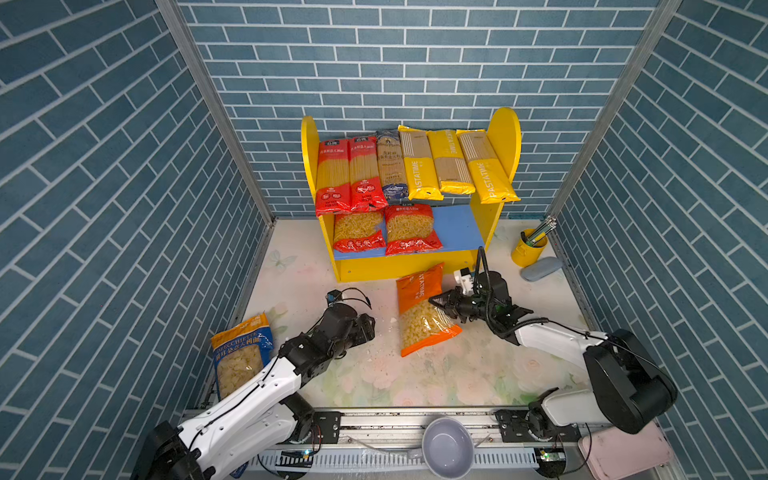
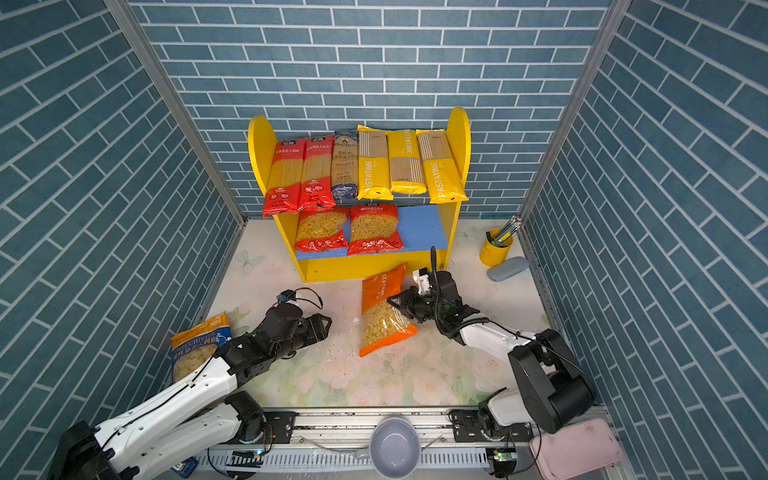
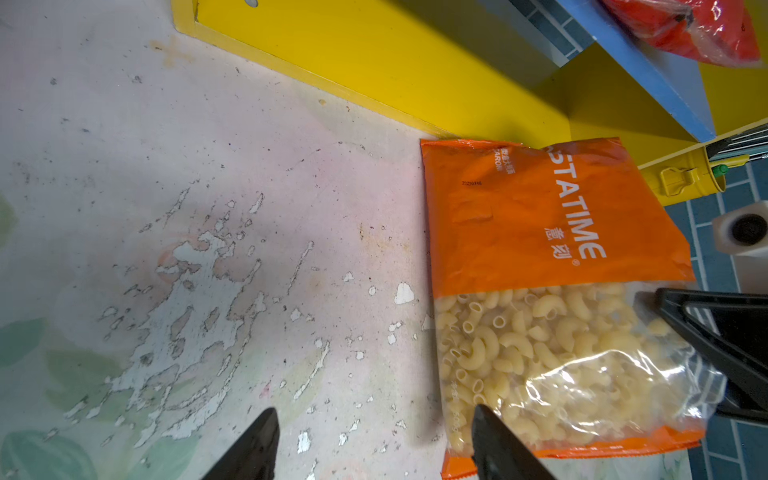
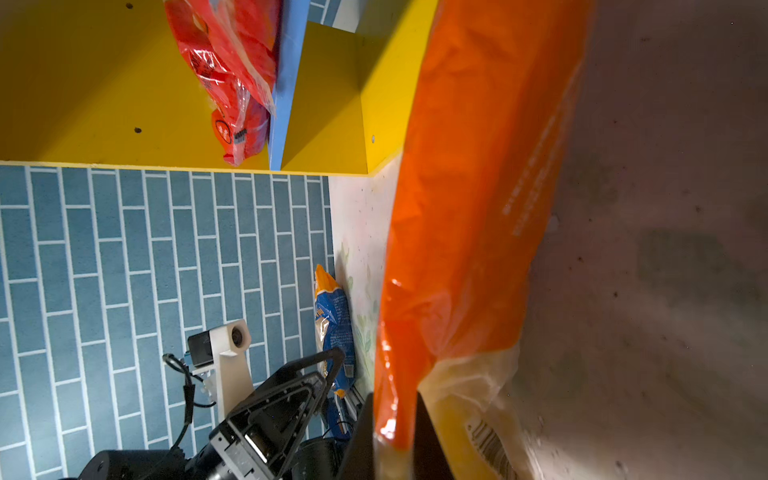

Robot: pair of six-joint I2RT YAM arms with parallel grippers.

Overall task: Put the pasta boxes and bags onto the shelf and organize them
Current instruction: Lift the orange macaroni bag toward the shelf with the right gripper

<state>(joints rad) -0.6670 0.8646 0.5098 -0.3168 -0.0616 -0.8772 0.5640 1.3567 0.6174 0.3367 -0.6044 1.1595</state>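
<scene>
Your right gripper [image 1: 434, 302] is clamped on the right edge of the orange macaroni bag [image 1: 424, 309], at about mid-length where the orange print meets the clear window. In the right wrist view the plastic is pinched between the two dark fingers [image 4: 432, 440]. The bag is on the floral table [image 1: 374, 374] just in front of the shelf [image 1: 399, 270], its top corner close to the yellow base strip; whether it has left the table surface, you cannot tell. In both top views it is tilted, printed end toward the shelf.

Your left gripper [image 1: 368, 326] is empty, its jaws spread, a little way to the left of that bag and pointing at it. The left wrist view shows one fingertip [image 3: 494, 440] in front of the bag's lower corner, not gripping it.

On the shelf, eight packs are already placed. The upper board carries six long spaghetti packs side by side: two red packs [image 1: 351, 174] at the left, one dark-blue pack [image 1: 390, 166], and three yellow packs [image 1: 451, 164] at the right. The blue lower board [image 1: 459, 228] holds two red short-pasta bags [image 1: 386, 230] on its left half; its right half is bare.

Three packs remain: the orange one in your grip, a blue-orange bag [image 1: 241, 353] near the left wall, partly under the left arm, and another blue pack mostly hidden under that arm. The bare right half of the lower board looks like the likely place for the orange and blue-orange bags.
</scene>
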